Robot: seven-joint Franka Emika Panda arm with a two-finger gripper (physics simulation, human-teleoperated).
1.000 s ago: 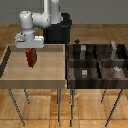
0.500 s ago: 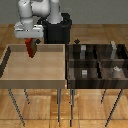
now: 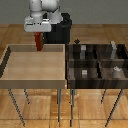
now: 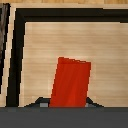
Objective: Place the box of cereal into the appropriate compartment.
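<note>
You have the cereal box (image 3: 38, 42) clamped in the gripper (image 3: 38, 37) — the red box hangs from the fingers in the upper left of the exterior view, lifted clear above the far edge of the light tray (image 3: 10, 75). In the wrist view the box (image 4: 70, 82) sits tilted between the two dark fingertips (image 4: 44, 102), with the tray floor (image 4: 60, 40) well below it. The dark compartment organizer (image 3: 97, 67) stands just beside the tray, at the exterior view's right — the box is not in any compartment. The arm (image 3: 42, 12) is above the tray's far side.
</note>
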